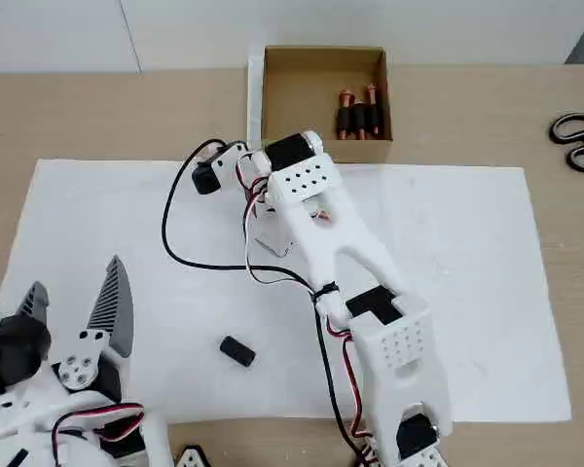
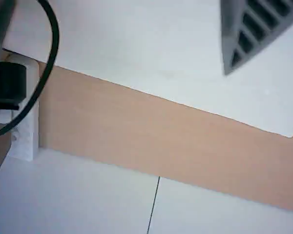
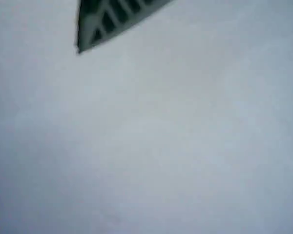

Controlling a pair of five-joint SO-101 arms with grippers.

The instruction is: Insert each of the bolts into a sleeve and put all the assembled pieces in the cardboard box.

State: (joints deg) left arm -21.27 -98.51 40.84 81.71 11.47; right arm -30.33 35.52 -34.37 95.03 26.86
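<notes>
The left gripper (image 1: 73, 309) is seen spread wide, nothing held. The sleeve (image 1: 237, 350) is laid on the white sheet (image 1: 467, 292) a little left of its centre (long axis slanted), well short of the right arm (image 1: 331, 233), whose grip cannot be told, stretched toward the cardboard box (image 1: 302, 73).

Your brown cardboard box (image 1: 273, 88) at twelve o'clock holds copper-and-black assembled pieces (image 1: 360, 115). A small black cylindrical sleeve (image 1: 237, 351) lies on the white paper sheet (image 1: 467, 253) over the tan wooden table (image 1: 78, 107). Your left gripper (image 1: 75, 274) is grey and slat-ribbed, and the black-handled scissors (image 1: 576, 139) are at two o'clock.
</notes>
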